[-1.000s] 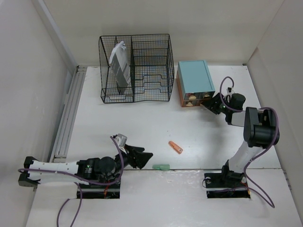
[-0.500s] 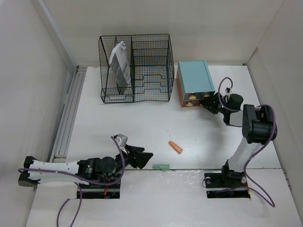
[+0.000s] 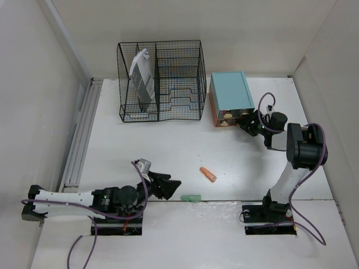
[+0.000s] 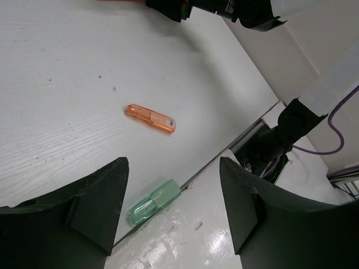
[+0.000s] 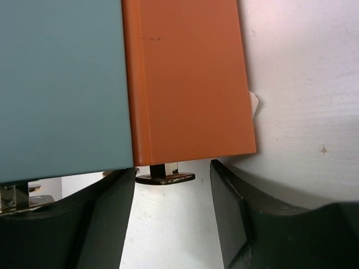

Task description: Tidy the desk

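The step in hand looks like working a drawer of the small drawer box (image 3: 230, 89). The right pincer (image 3: 247, 124) sits at the box's orange front (image 5: 185, 84), its fingers spread to either side of a small knob (image 5: 165, 177) without touching it. To do this well, I would centre the knob's thin stem between the fingers and close behind its flat cap. The pull should then run straight along the drawer's travel, because a slanted pull would likely drag the light box across the smooth surface. Whether the drawer is already out at all, I cannot tell.

The left pincer (image 4: 173, 165) is also spread and holds nothing. It hovers at the near edge over what look like an orange USB stick (image 4: 150, 118) and a green USB stick (image 4: 153, 204).

The counter (image 3: 168, 145) lies under everything, walled in white. It is matte and faintly grained, with a few specks. The box has a flat teal top and crisp edges. The knob looks like dull metal. Both sticks are small, rounded and translucent plastic. The black wire rack (image 3: 168, 78) at the back is an open mesh with compartments.
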Robot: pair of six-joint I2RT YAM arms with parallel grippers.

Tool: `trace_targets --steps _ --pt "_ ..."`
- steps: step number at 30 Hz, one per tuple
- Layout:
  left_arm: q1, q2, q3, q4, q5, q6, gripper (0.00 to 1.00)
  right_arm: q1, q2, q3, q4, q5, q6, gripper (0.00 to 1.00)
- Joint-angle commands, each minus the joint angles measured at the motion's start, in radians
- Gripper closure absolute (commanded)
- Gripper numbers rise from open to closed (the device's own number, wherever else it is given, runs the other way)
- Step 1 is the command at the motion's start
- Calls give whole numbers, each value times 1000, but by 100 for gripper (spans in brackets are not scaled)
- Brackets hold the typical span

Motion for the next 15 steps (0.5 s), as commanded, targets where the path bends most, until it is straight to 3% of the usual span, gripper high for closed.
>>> trace_targets --steps 1,6,15 --pt "-5 2 34 35 -16 17 38 -1 -7 2 124 26 10 38" --pt "-5 2 34 35 -16 17 39 -10 4 2 144 26 19 38" --pt "-5 11 34 35 -16 17 39 -10 15 11 180 -4 38 57"
